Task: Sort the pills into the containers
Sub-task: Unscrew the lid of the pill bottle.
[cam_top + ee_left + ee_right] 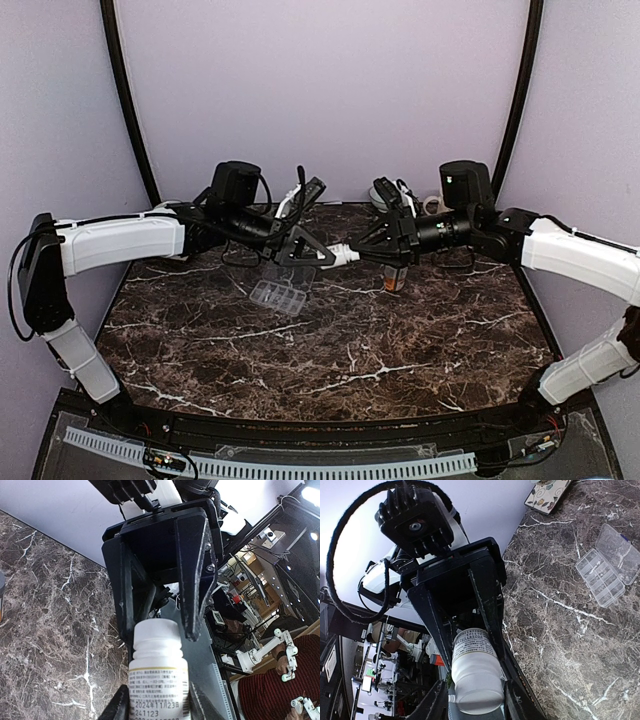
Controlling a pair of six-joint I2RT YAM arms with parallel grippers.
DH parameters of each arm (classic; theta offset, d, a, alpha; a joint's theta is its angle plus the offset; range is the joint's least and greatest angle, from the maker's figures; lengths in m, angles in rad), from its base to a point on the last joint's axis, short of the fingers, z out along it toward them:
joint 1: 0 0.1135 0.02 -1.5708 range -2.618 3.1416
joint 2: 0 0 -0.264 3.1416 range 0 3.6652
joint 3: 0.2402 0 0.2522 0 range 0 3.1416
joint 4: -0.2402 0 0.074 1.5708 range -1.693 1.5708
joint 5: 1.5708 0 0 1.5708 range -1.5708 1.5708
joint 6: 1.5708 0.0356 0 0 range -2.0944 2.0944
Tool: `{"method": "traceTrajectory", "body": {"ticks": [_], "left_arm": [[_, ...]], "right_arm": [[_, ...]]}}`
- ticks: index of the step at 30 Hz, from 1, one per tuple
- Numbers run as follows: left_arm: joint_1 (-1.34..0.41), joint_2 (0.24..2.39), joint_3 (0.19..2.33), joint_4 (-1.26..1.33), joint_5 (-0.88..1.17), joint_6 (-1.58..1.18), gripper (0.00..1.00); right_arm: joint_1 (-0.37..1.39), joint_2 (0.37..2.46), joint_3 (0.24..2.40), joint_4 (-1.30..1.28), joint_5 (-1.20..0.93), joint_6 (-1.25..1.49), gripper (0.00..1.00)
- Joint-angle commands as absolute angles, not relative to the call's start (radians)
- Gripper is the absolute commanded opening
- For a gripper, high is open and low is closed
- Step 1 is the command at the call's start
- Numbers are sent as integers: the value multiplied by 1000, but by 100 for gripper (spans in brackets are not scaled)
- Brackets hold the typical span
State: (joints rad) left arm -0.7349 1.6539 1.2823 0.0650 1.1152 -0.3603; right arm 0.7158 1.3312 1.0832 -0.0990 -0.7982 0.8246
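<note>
Uncapping step: pill bottle pinched by left pincer, cap between closing right pincer's fingers, raised just beyond the organizer box. Next, probably: twist cap off.

There are two arms, the left arm and the right arm, and two grippers, the left gripper and the right gripper. One white bottle is between them. The surface carries one clear box left of its middle and one orange bottle. One flat patterned piece lies at the far edge; the things beside it are too hidden to count.
</note>
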Motion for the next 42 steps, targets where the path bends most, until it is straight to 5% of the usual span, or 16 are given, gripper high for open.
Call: {"method": "traceTrajectory", "body": {"ticks": [1,12,28,42], "left_arm": [[-730,1650,1315,57,1125,-341,0],[-730,1651,1314,133,1160,-405,0],[-697,1631,1198,591,1264,-788,0],[-688,1630,1173,659,1290,-848,0]], "right_arm": [[712,1342,1105,-54,-817,820,35],[713,1342,1146,-159,-782,691,6],[713,1328,1212,-149,-766,496,5],[712,1338,1256,-221,-744,394,6]]}}
